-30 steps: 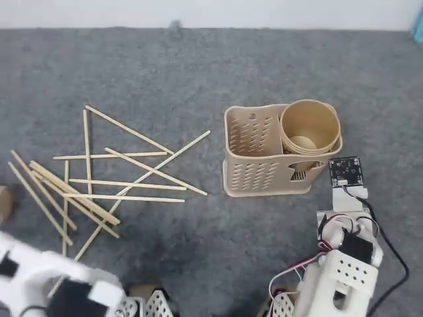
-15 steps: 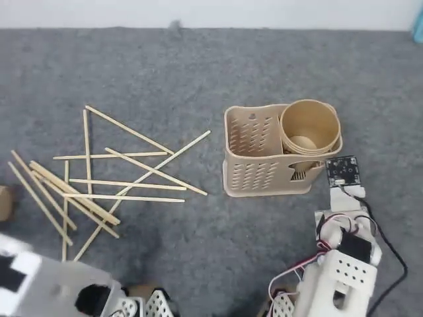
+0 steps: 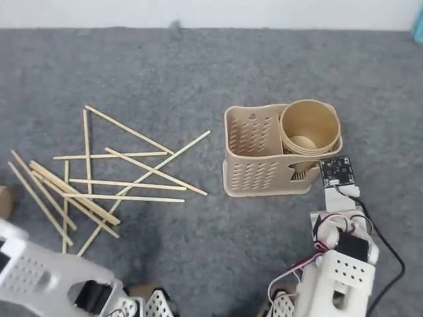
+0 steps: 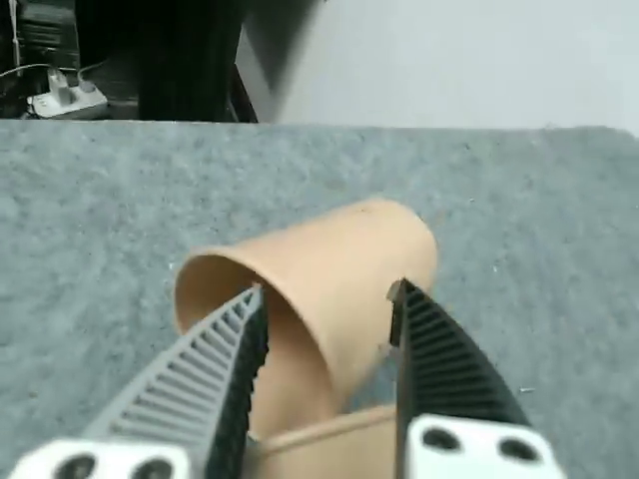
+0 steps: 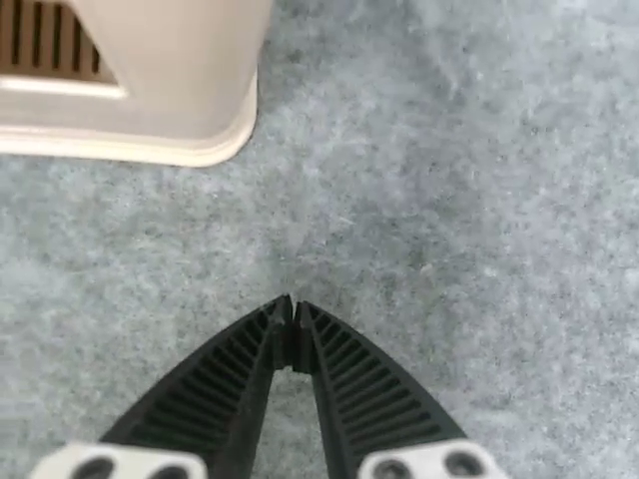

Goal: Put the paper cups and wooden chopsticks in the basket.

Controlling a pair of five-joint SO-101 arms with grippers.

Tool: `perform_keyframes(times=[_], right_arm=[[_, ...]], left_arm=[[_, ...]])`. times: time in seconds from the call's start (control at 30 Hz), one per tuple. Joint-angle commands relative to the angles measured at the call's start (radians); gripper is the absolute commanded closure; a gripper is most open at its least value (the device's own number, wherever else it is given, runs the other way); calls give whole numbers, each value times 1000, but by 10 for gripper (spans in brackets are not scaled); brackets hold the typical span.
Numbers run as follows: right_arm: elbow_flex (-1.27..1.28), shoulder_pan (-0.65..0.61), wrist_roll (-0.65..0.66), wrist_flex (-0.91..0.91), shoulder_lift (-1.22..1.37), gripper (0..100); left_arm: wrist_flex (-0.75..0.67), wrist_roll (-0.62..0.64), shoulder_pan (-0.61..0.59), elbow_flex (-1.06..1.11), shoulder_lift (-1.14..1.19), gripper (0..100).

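A beige slotted basket stands mid-table with a paper cup upright in its right end. Several wooden chopsticks lie scattered on the grey carpet to its left. In the left wrist view, my left gripper is part open at another paper cup, which lies sideways between the fingers above the carpet. My right gripper is shut and empty, low over bare carpet just in front of the basket's corner. From above, the right arm's wrist sits beside the basket's front right corner.
A brown object shows at the far left edge beside the chopsticks. The left arm's white body covers the lower left corner. Open carpet lies behind the basket and to its right.
The left arm's body has shifted at the lower left of the high view. The right wrist has slid slightly left, closer to the basket's corner.
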Motion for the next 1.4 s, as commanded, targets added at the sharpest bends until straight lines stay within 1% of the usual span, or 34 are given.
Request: perform_keyframes(times=[0.0,0.07,0.23,0.37,0.5,0.57,0.7,0.77,0.8,1.03,1.23,1.37], right_arm=[[-9,-10,14,12,-18,991],[-9,-12,14,12,-18,991],[-9,-12,14,12,-18,991],[-9,-12,14,12,-18,991],[-9,-10,14,12,-18,991],[-9,-8,14,12,-18,991],[-9,-7,14,12,-18,991],[-9,-7,14,12,-18,991],[-9,-7,14,12,-18,991],[-9,-8,15,12,-18,991],[-9,-7,15,12,-18,991],[-9,-7,15,12,-18,991]], left_arm=[[-43,11,9,-39,23,807],[-61,11,11,-44,46,806],[-189,12,25,-42,100,808],[-287,78,63,-44,123,809],[-321,84,118,-44,123,814],[-318,83,135,-61,121,849],[-316,83,143,-97,118,989],[-315,83,143,-107,104,974],[-307,83,143,-107,92,983],[-106,83,138,-108,-58,988],[230,75,144,-114,-224,988],[440,-57,143,-114,-342,988]])
